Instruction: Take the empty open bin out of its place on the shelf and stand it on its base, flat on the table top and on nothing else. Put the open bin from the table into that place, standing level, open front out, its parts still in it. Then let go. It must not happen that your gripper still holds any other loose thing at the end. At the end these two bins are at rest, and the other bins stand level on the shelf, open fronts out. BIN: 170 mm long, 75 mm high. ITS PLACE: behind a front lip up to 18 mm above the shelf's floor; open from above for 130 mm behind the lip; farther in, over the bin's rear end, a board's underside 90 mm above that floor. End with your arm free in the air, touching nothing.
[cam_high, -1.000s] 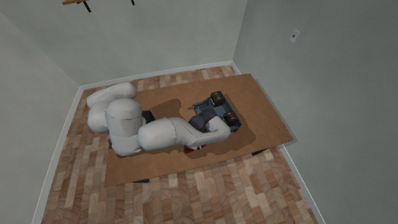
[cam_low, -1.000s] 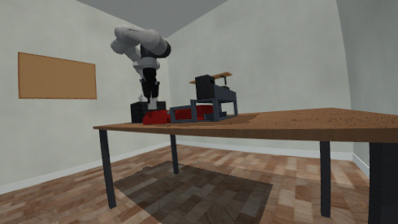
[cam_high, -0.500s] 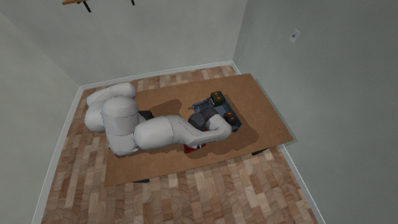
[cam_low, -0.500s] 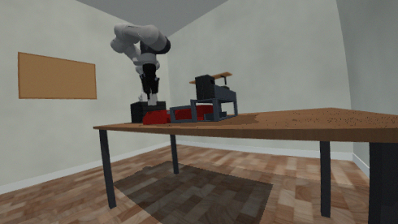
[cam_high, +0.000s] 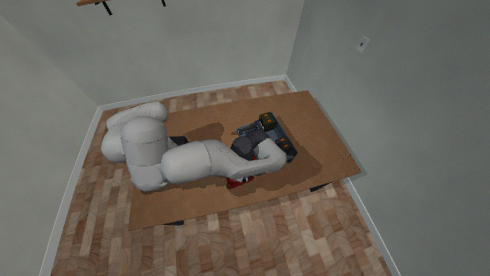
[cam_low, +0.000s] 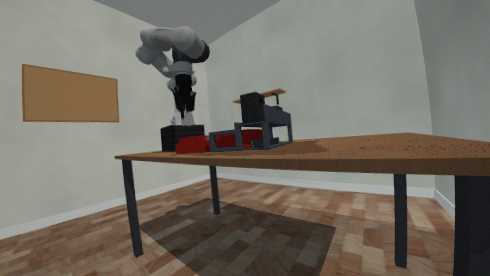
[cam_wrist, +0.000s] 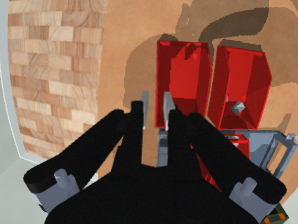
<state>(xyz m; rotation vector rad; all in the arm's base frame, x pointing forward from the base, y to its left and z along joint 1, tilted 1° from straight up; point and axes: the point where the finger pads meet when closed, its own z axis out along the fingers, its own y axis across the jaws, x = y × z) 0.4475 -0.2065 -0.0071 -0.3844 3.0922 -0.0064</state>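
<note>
Two red bins show in my wrist view, side by side on the table (cam_wrist: 100, 83), their near walls touching or nearly so. The left bin (cam_wrist: 181, 72) is a plain open red box; I see nothing in it. The right bin (cam_wrist: 241, 86) is the same shape and colour and holds one small grey part (cam_wrist: 237, 107) near its lower end. Both lie just in front of the shelf (cam_wrist: 269, 145), a dark grey-blue frame whose front bar crosses the lower right of that view. From the exterior view one red bin (cam_low: 192, 145) stands on the table in front of the frame and red shows inside the shelf's (cam_low: 265, 125) lower opening; I cannot tell whether that bin rests fully in its place.

In the top view two dark green bins (cam_high: 268, 120) with orange contents sit on the shelf's upper level, the second (cam_high: 283, 143) nearer the table's edge.

My pincer (cam_wrist: 154, 112) hangs above the left bin, clear of it. Its fingers stand close together with a narrow gap, pinching nothing.

One arm (cam_high: 200, 160), one table, one shelf.
</note>
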